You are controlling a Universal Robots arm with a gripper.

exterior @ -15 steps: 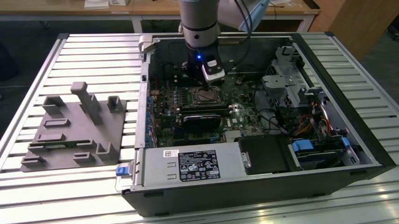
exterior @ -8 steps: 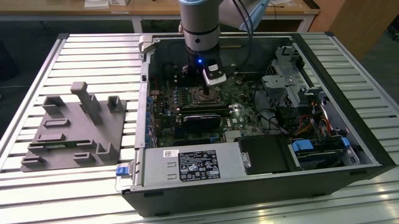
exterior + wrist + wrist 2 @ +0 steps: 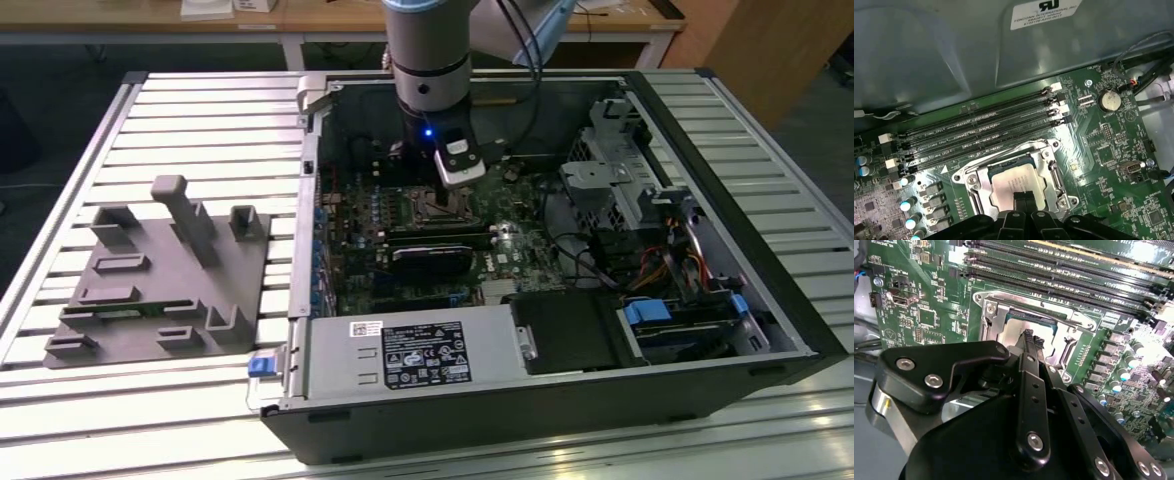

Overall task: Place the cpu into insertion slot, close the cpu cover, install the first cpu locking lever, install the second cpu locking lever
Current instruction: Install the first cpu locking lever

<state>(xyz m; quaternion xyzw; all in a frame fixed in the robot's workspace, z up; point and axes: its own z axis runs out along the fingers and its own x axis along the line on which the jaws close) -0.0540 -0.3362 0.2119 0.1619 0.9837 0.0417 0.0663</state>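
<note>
A robot arm reaches down into an open computer case [image 3: 747, 250] lying on a slatted metal surface [image 3: 200, 120]. Its hand [image 3: 1025, 196] hovers just above the processor socket on the green motherboard [image 3: 1104, 145]. In both wrist views the two black fingertips [image 3: 1028, 336] are pressed together, with nothing between them. The cpu [image 3: 1016, 181] (a flat silvery square) already sits in its slot, and the cpu cover [image 3: 1051, 167] lies flat around it, framing the chip through its window. Placing and covering look done; the step in hand appears to be the first locking lever. That calls for a careful downward push and hook under its catch.
</note>
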